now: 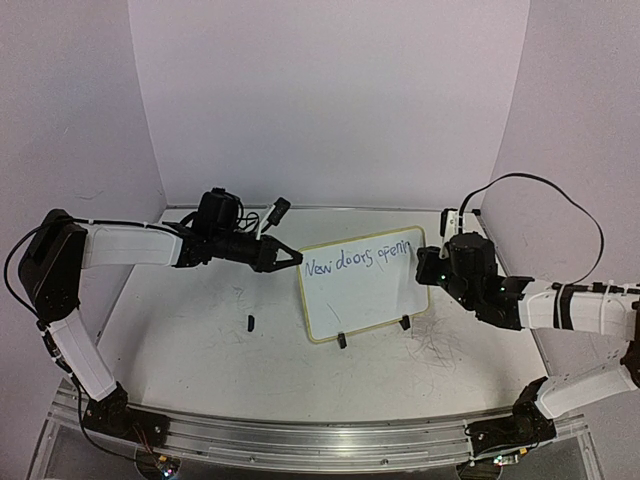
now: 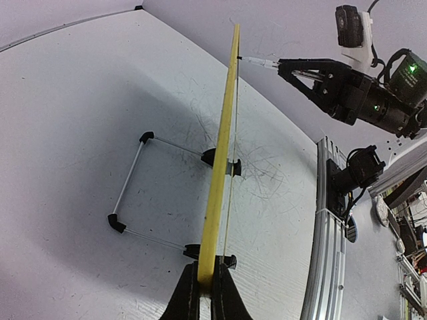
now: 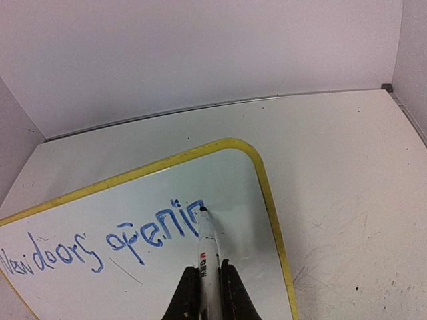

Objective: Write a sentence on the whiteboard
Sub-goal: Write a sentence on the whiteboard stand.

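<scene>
My right claw (image 3: 210, 270) clenches a marker (image 3: 207, 241), tip on the last stroke of the sentence (image 3: 145, 235). My left claw (image 2: 205, 275) pinches the frame edge of the whiteboard (image 2: 224, 133), which stands on the worktop (image 2: 80, 120). Judged light, stiff, glossy-faced: grip the frame, lest it slide.

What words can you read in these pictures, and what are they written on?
"New doors openin": the sentence, in blue handwriting on the whiteboard, with its last word not yet finished.
Small label on the marker: too blurred to read.
No other text can be read.
</scene>
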Robot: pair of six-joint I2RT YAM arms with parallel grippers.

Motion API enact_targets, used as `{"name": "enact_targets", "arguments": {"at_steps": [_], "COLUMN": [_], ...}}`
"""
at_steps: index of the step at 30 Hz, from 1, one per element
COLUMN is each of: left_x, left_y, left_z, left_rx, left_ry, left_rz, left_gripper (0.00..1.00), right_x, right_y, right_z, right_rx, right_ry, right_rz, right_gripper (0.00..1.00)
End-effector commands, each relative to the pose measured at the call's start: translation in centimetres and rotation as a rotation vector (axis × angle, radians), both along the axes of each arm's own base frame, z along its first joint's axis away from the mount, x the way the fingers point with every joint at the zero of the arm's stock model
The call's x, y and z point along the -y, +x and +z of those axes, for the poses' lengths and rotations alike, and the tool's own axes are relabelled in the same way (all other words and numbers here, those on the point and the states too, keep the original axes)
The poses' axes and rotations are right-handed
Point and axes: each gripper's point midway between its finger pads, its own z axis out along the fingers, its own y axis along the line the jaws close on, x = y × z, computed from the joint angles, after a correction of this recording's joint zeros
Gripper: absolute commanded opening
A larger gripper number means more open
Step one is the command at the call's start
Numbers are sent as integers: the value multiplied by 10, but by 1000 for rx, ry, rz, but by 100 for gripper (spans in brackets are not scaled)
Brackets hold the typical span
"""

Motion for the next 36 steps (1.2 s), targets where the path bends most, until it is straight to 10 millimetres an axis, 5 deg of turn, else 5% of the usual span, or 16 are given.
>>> {"name": "enact_targets", "arguments": {"at_steps": [1, 13, 22, 36], "left_x": [-1, -1, -2, -2], "left_y": [-13, -13, -13, -13], "left_z": [-5, -5, -5, -4], "left_rx": [-5, -3, -3, -1], "left_ry": [39, 40, 41, 39], "left_rz": [-27, -26, -24, -25], "left_gripper": [0, 0, 0, 0], "right_x": [3, 7, 2, 12], "right_y": [-3, -7, -2, 8], "right_z": [-9, -12, 20, 21], "right_rx": [-28, -42, 25, 36], "right_ry": [2, -1, 37, 32], "right_rz": [0, -7, 3, -39], "right_gripper": [0, 0, 0, 0]}}
